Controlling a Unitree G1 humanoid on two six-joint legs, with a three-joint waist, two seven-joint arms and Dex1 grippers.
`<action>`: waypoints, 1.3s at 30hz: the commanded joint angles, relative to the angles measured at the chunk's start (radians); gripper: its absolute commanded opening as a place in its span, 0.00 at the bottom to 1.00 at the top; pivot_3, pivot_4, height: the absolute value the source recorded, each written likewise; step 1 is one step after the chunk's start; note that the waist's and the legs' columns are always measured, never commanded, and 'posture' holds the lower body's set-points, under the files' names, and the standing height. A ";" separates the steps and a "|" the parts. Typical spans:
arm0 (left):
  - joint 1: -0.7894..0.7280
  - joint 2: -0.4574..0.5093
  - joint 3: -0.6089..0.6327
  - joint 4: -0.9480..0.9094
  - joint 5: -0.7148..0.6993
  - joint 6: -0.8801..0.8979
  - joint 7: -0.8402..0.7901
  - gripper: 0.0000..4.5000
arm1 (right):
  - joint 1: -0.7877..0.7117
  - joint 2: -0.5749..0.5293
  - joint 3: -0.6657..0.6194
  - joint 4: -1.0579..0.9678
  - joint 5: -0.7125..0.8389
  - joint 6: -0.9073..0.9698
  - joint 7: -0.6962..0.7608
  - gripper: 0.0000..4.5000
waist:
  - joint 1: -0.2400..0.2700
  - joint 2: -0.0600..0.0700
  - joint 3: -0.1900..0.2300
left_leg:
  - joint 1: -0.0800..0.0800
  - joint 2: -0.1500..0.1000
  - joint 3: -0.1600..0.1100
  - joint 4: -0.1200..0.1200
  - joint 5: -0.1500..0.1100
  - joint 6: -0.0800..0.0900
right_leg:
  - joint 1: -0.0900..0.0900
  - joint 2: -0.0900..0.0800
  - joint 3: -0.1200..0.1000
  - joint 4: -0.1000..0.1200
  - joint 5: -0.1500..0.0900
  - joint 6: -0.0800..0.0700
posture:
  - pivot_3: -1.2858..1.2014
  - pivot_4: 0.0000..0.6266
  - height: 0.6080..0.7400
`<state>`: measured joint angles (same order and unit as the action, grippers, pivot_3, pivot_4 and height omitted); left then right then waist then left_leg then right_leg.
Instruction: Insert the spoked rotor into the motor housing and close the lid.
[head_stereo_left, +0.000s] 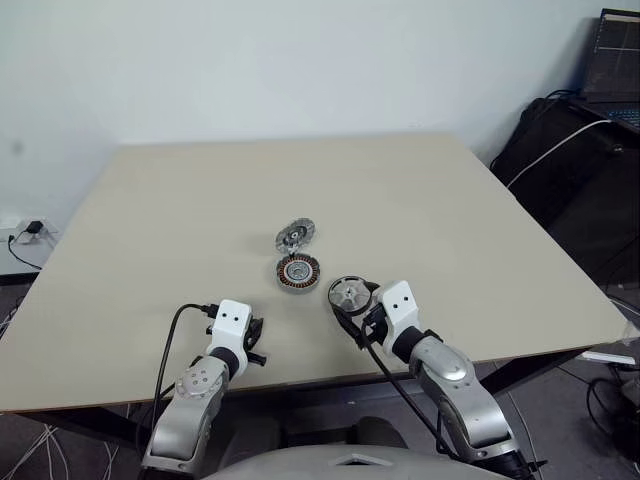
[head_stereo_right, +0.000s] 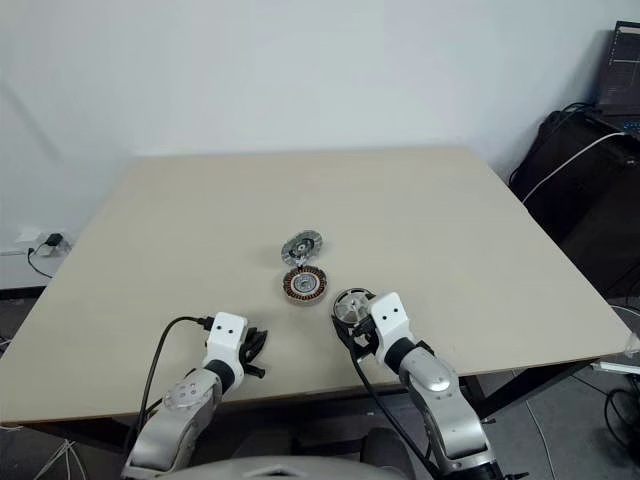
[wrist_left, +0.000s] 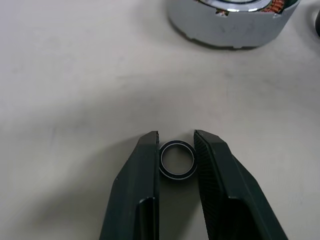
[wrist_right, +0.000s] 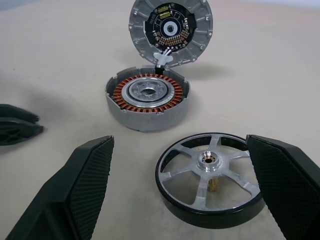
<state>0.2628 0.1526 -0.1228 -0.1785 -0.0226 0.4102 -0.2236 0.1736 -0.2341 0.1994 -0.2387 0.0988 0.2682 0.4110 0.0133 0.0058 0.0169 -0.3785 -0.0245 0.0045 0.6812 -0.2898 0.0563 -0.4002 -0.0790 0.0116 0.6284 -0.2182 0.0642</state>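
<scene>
- Where the beige table (head_stereo_left: 180, 230) runs toward its near edge, the spoked rotor (wrist_right: 209, 178) lies flat: a silver wheel with a black rim, broad spokes and a small hub with a brass-coloured centre.
- It sits between the two black, cross-hatched fingers (wrist_right: 89, 186) of the right gripper (head_stereo_left: 350, 305), whose jaws stand wide apart with a gap only on the left side of the rotor, gripping nothing.
- The right forearm reaches in from the near edge, angled forward and toward the left, wrist a little below level.
- Just beyond the rotor stands the motor housing (wrist_right: 148, 100), a low grey cylinder with a ring of copper-brown windings around a polished silver centre.
- The lid (wrist_right: 169, 31) stands tilted up at the housing's far side, hinged open; its inner face shows a dark circuit board inside a ribbed silver rim.
- Off to the left, near the table's front edge, the left gripper (wrist_left: 176, 145) points forward and down, its jaws narrowed around a small dark metal ring (wrist_left: 177, 159) lying on the table; whether they actually pinch it cannot be told.
</scene>
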 joint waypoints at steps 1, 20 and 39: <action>-0.049 -0.026 0.024 -0.080 -0.033 -0.046 0.006 0.15 | -0.022 0.007 0.004 -0.010 0.003 -0.013 0.002 1.00 | 0.002 -0.001 0.001 | 0.000 0.000 0.000 0.000 0.000 0.000 | 0.000 0.000 0.000 0.000 0.000 0.000 | 0.52 0.00 1.00; -0.473 -0.072 -0.082 0.321 0.001 -0.122 -0.070 0.15 | -0.020 0.024 0.003 -0.005 -0.003 -0.028 -0.017 1.00 | 0.004 -0.002 0.002 | 0.000 -0.002 0.000 0.001 0.003 0.005 | 0.001 0.007 0.000 -0.001 0.002 -0.002 | 0.52 0.00 1.00; -0.607 -0.116 -0.060 0.599 0.024 -0.204 -0.050 0.15 | -0.020 0.040 0.001 -0.008 -0.009 -0.038 -0.032 1.00 | 0.004 -0.003 0.002 | 0.000 -0.001 0.000 0.001 0.003 0.005 | 0.001 0.007 0.000 -0.001 0.003 -0.002 | 0.52 0.00 1.00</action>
<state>-0.3136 0.0409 -0.1980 0.4265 -0.0017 0.2311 -0.2783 0.1718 -0.1964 0.2073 -0.2205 0.0856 0.2531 0.3837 0.0174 0.0027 0.0191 -0.3789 -0.0258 0.0043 0.6823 -0.2867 0.0614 -0.3990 -0.0717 0.0116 0.6278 -0.2153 0.0626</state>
